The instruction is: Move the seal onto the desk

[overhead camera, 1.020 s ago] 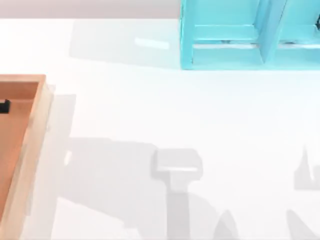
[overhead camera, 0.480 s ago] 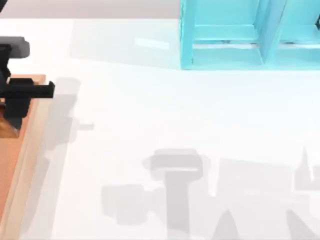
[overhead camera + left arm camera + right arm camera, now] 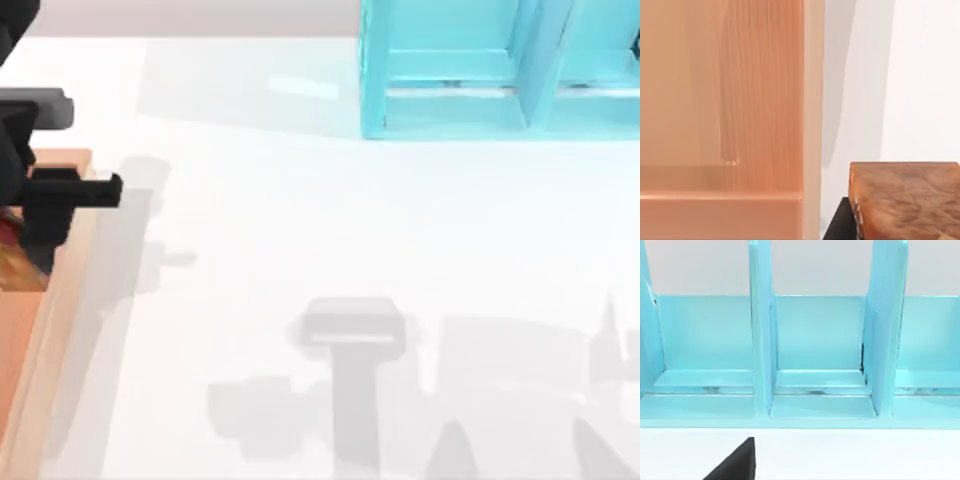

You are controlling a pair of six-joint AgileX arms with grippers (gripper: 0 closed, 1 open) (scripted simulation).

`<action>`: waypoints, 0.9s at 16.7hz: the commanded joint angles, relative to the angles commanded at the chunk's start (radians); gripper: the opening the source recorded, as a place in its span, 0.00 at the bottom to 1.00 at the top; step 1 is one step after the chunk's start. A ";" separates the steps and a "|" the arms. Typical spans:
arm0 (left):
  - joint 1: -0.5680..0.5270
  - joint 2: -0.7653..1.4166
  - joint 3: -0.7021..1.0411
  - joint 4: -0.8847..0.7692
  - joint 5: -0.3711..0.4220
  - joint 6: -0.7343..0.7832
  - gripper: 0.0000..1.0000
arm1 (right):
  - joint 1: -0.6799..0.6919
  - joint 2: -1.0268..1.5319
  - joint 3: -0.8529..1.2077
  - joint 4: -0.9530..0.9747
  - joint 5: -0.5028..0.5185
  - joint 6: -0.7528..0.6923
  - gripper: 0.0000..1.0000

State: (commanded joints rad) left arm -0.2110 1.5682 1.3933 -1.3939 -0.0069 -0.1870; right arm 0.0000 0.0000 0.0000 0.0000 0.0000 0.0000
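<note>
The seal [image 3: 12, 268], a glossy orange-brown block, hangs at the far left of the top view over the wooden tray [image 3: 60, 330]. My left gripper [image 3: 28, 258] is shut on it, black against the tray's right rim. In the left wrist view the seal [image 3: 910, 200] looms close, with one dark finger [image 3: 840, 227] against its side. Beyond it lie the tray's rim [image 3: 812, 100] and the white desk [image 3: 925, 75]. The desk [image 3: 350, 220] stretches to the right of the tray. A dark part of my right gripper [image 3: 735, 465] shows in the right wrist view, facing the shelf.
A cyan shelf unit [image 3: 480, 70] stands at the back right, and its open compartments [image 3: 815, 340] face the right wrist camera. The tray's raised rim lies just below the held seal. Arm shadows fall across the desk's front.
My left arm came up out of the tray holding the seal. It has since shifted a little to the right, towards the tray's right rim.
</note>
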 joint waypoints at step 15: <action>-0.329 0.763 0.621 0.140 0.013 -0.325 0.00 | 0.000 0.000 0.000 0.000 0.000 0.000 1.00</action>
State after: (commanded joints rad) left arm -0.5403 2.3311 2.0140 -1.2538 0.0061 -0.5121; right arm 0.0000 0.0000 0.0000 0.0000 0.0000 0.0000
